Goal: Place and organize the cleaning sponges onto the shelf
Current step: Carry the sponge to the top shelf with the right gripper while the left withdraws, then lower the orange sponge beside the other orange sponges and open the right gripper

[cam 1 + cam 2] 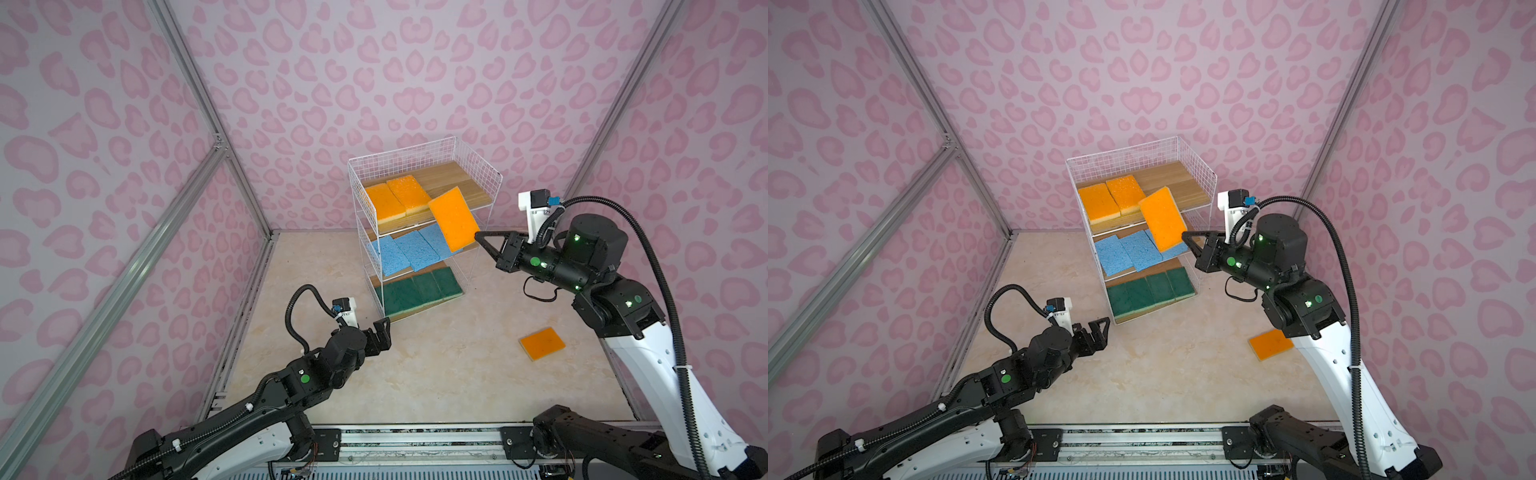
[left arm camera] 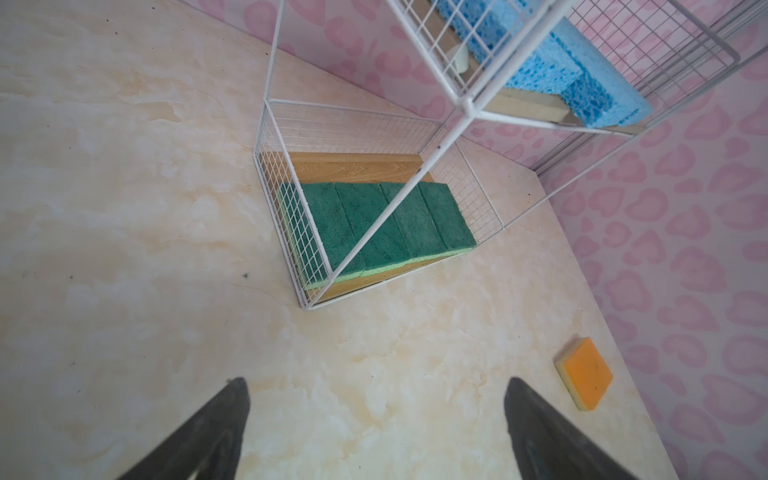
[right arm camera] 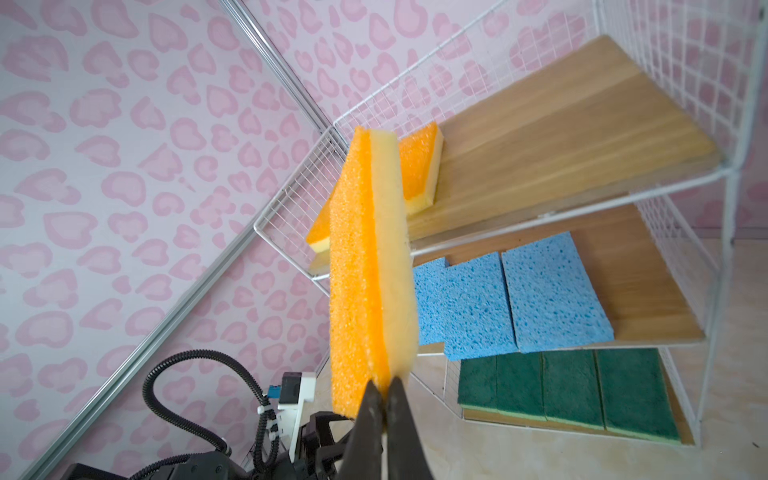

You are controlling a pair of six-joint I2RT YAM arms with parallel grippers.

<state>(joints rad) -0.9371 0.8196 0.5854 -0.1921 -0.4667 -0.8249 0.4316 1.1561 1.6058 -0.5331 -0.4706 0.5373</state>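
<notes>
In both top views the shelf stands on the table at mid-frame, near the rear wall. The top pair lies side by side at the left end of the top board. The middle row of three lies on the board below, and the bottom row of four lies on the lowest board. The held sponge hangs tilted before the top board's front edge, just right of the top pair. Its lower right corner is pinched in the right gripper, which reaches in from the right. The loose sponge lies flat on the table at lower right, well apart from the shelf. The left gripper, jaws spread, hovers near the shelf's lower left corner.
</notes>
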